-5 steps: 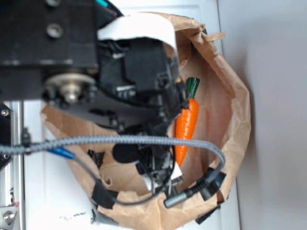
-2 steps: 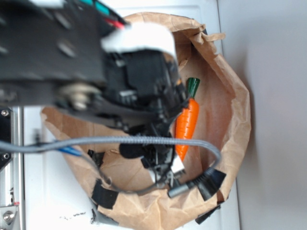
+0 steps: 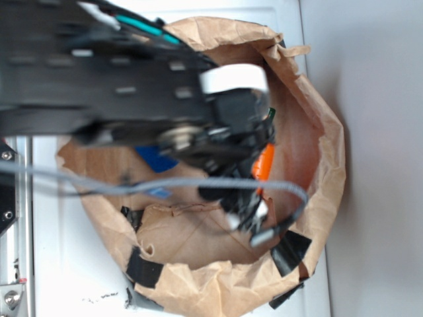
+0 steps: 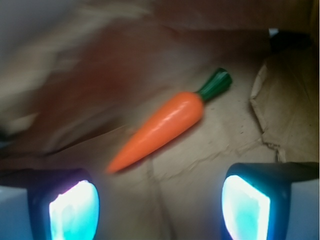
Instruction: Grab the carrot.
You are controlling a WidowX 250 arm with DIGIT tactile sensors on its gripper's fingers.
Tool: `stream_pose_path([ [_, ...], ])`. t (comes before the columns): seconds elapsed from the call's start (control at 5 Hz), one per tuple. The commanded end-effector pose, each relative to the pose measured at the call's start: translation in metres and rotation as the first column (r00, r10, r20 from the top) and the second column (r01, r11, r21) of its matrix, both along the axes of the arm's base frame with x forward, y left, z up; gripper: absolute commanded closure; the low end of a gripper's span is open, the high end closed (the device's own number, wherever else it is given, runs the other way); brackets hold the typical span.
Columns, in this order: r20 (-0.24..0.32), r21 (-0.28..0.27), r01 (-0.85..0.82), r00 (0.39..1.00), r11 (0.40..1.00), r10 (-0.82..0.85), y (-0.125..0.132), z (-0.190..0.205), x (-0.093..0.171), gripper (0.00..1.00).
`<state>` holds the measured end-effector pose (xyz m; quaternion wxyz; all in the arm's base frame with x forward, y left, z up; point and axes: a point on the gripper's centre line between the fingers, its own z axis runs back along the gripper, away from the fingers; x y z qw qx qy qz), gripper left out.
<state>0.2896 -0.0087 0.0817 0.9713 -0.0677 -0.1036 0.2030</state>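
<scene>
Carrot (image 4: 165, 125) is not yet grabbed: it lies loose on the floor of the paper bag (image 3: 324, 165), which sits on the white bench (image 3: 59, 277). The arm (image 3: 99, 79) reaches into the bag. The gripper (image 4: 160, 205) hangs wide open, with the carrot just ahead, diagonal, tip nearer the left finger (image 4: 72, 207). Closing in and gripping remain.

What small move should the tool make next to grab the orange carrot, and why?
Probably move forward toward the carrot while lowering. In the wrist view the open tool has its pads apart, and the glossy orange toy carrot lies untouched ahead of them on the crumpled brown paper bag, between their lines.
</scene>
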Motion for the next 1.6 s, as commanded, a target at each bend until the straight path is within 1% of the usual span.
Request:
stream_pose_path([
  [0.0, 0.028, 0.056, -0.099, 0.995, 0.994, 0.097, 0.001, -0.026, 0.045, 0.00],
  [0.2, 0.093, -0.070, -0.153, 0.983, 0.986, 0.159, 0.000, -0.026, 0.054, 0.00],
  [0.4, 0.105, -0.146, -0.145, 0.981, 0.979, 0.161, 0.006, -0.007, 0.049, 0.00],
  [0.6, 0.087, -0.161, -0.146, 0.983, 0.976, 0.162, 0.010, 0.005, 0.041, 0.00],
  [0.8, 0.080, -0.148, -0.153, 0.983, 0.977, 0.166, 0.009, -0.002, 0.039, 0.04],
  [1.0, 0.079, -0.113, -0.162, 0.982, 0.980, 0.171, 0.004, -0.011, 0.038, 1.00],
  [1.2, 0.085, -0.087, -0.154, 0.983, 0.984, 0.161, 0.000, -0.019, 0.033, 1.00],
  [1.4, 0.100, -0.076, -0.143, 0.984, 0.987, 0.150, -0.001, -0.017, 0.034, 1.00],
])
